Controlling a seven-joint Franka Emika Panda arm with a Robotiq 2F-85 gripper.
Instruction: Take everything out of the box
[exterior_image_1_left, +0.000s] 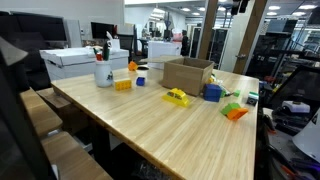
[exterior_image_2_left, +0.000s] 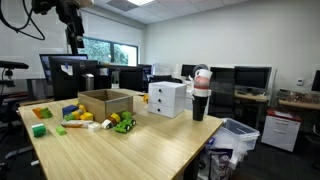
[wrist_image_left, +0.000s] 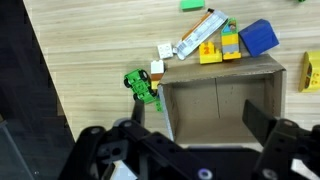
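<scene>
The brown cardboard box (wrist_image_left: 222, 67) stands open on the wooden table, and its inside looks empty in the wrist view. It also shows in both exterior views (exterior_image_1_left: 187, 73) (exterior_image_2_left: 105, 102). My gripper (wrist_image_left: 197, 115) is open and empty, above the toys beside the box, and hangs high above them in an exterior view (exterior_image_2_left: 72, 42). Toys lie outside the box: a green toy vehicle (wrist_image_left: 142, 85) (exterior_image_2_left: 124, 124) by its corner, yellow blocks (wrist_image_left: 212, 50), a blue block (wrist_image_left: 258, 37) (exterior_image_1_left: 212, 92), an orange piece (exterior_image_1_left: 235, 113) and a green block (exterior_image_2_left: 38, 130).
White boxes (exterior_image_1_left: 75, 60) (exterior_image_2_left: 168, 97) and a cup with pens (exterior_image_1_left: 103, 72) (exterior_image_2_left: 200, 98) stand on the table near the box. A yellow block (exterior_image_1_left: 123, 85) lies by the cup. Monitors and desks surround the table; a bin (exterior_image_2_left: 232, 135) sits beside it.
</scene>
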